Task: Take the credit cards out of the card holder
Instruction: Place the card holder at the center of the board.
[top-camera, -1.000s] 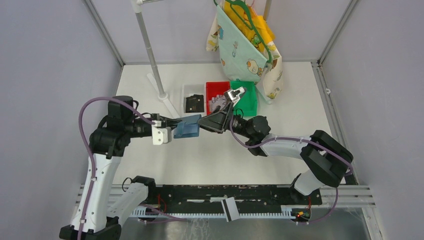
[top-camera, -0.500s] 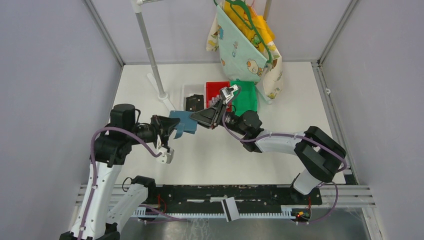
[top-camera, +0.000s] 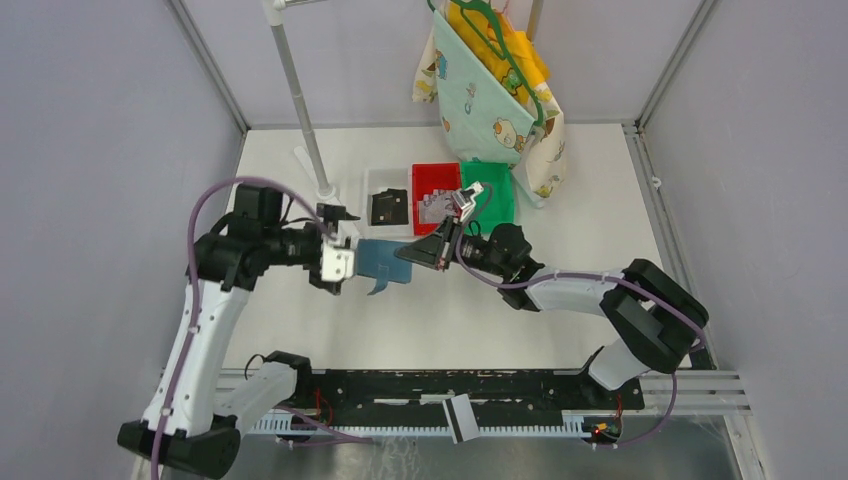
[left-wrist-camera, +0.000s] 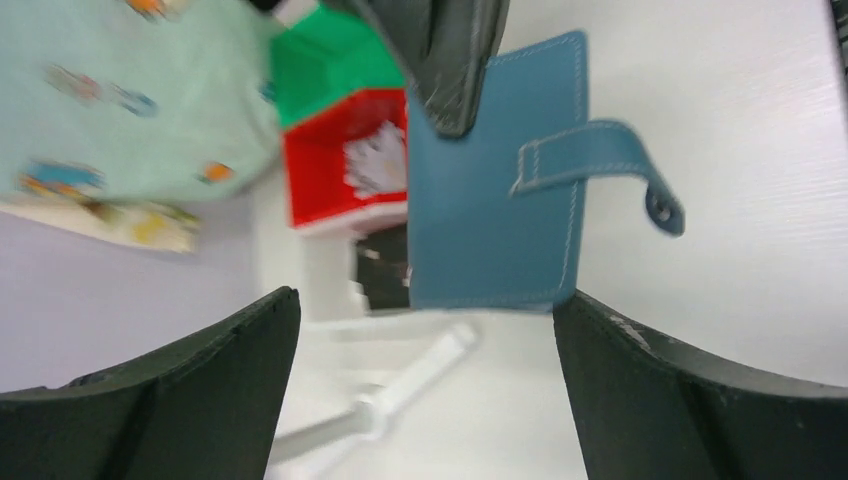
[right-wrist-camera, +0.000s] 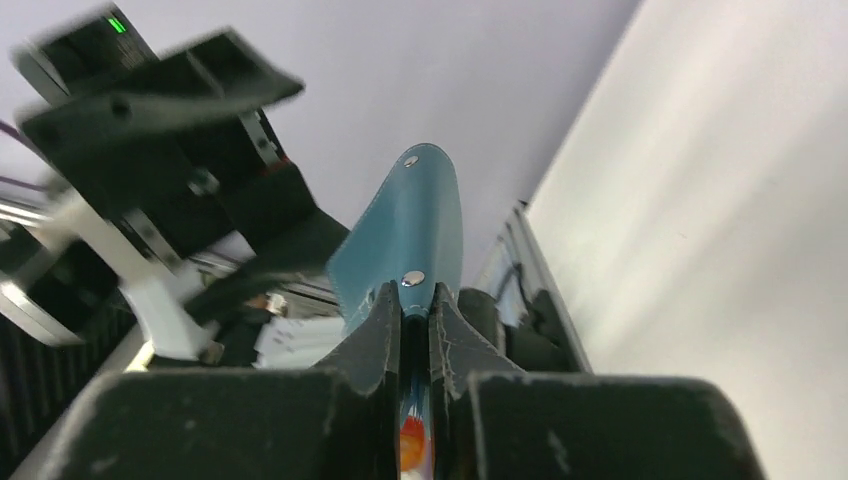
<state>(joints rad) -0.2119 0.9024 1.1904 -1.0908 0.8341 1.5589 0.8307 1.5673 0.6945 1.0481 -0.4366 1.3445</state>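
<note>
A teal-blue leather fold-over card holder (top-camera: 388, 262) is clamped along its right edge by the right gripper (top-camera: 410, 252), whose two dark fingers are pressed together on it. The card holder sits just on the near side of a red plastic tray (top-camera: 437, 170), offset toward the left arm.

The left gripper (top-camera: 343, 256), farther left of the red tray, faces the card holder's opposite edge. Its fingers are spread wide apart and grip nothing. In the left wrist view the card holder (left-wrist-camera: 495, 200) lies between and beyond those fingers (left-wrist-camera: 200, 375), touching neither. Its snap tab (left-wrist-camera: 600, 165) sticks out loose and unfastened.

Pale grey-white credit cards (top-camera: 433, 208) lie in a small heap inside the red tray, too blurred to count. A green plastic tray (top-camera: 495, 200) stands just right of the red tray. A clear tray holding a black flat piece (top-camera: 390, 207) stands just left of it.

The card holder's pockets are hidden in every view. In the right wrist view the fingers (right-wrist-camera: 375, 340) close on the holder's edge. A sliver of orange and white shows between them, too small to identify. In the left wrist view the right gripper is cut off by the top edge, and the red tray is blurred.
</note>
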